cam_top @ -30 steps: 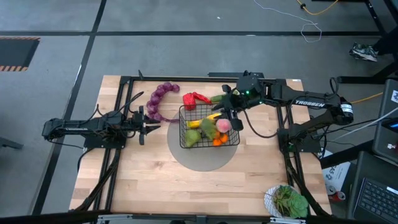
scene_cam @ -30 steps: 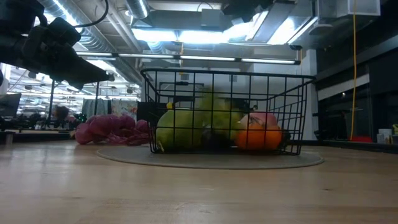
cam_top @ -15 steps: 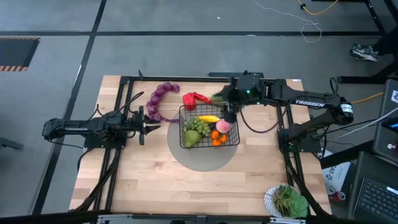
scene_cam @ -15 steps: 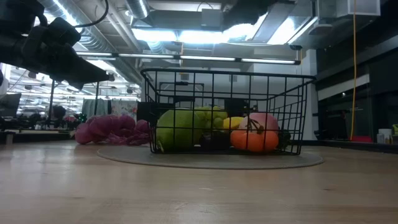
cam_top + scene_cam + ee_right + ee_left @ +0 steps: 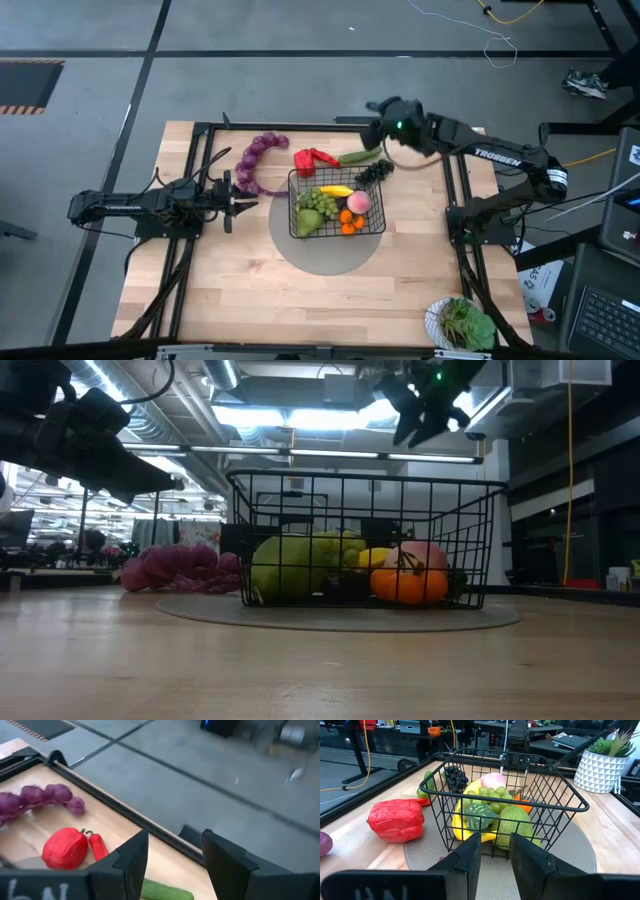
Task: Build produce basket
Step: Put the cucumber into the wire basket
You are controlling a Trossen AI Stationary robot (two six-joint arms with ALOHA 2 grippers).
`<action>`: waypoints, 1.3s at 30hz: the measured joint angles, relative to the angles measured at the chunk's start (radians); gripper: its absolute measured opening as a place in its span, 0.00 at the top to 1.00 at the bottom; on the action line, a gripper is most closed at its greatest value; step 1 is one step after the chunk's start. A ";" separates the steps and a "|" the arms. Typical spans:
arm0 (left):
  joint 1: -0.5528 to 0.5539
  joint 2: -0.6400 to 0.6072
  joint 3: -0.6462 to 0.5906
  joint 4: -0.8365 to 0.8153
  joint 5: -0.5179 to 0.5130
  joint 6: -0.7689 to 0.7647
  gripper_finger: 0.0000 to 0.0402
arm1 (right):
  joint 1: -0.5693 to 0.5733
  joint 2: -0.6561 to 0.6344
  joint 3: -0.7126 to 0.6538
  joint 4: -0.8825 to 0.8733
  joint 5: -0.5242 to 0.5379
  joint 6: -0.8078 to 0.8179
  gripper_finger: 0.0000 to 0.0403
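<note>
I see the small oblong black wire-grid basket (image 5: 337,207) at centre frame on its grey round mat (image 5: 325,240), part-filled. My right gripper (image 5: 379,108) hangs above it at upper right, fingers spread and empty; the left gripper (image 5: 238,206) waits at middle left, narrowly parted. The long green cucumber (image 5: 360,156) and dark grape bunch (image 5: 374,171) lie against the rim; a careless descent could snag the wire or roll the cucumber.

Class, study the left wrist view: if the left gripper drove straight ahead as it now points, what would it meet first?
Most likely the near wire wall of the basket; the left gripper, fingers open, points straight at it across bare table.
</note>
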 joint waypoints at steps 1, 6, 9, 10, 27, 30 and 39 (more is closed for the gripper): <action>0.000 0.000 0.000 0.000 0.000 0.000 0.76 | -0.031 0.000 0.000 -0.007 -0.038 0.024 0.54; 0.000 0.000 0.000 0.000 0.000 0.000 0.76 | -0.159 0.047 0.000 -0.048 -0.269 0.124 0.54; 0.000 0.000 0.000 0.000 0.000 0.000 0.76 | -0.204 0.108 0.000 -0.073 -0.363 0.172 0.54; 0.000 0.000 0.000 0.000 0.000 0.000 0.76 | -0.216 0.131 0.000 -0.076 -0.378 0.183 0.54; 0.000 0.000 0.000 0.000 0.000 0.000 0.76 | -0.321 0.531 0.132 -0.081 -0.643 0.087 0.54; 0.000 0.000 0.000 0.000 0.000 0.000 0.76 | -0.321 0.574 0.187 -0.100 -0.708 -0.014 0.54; 0.000 0.000 0.000 0.000 0.000 0.000 0.76 | -0.301 0.638 0.237 -0.288 -0.686 -0.192 0.54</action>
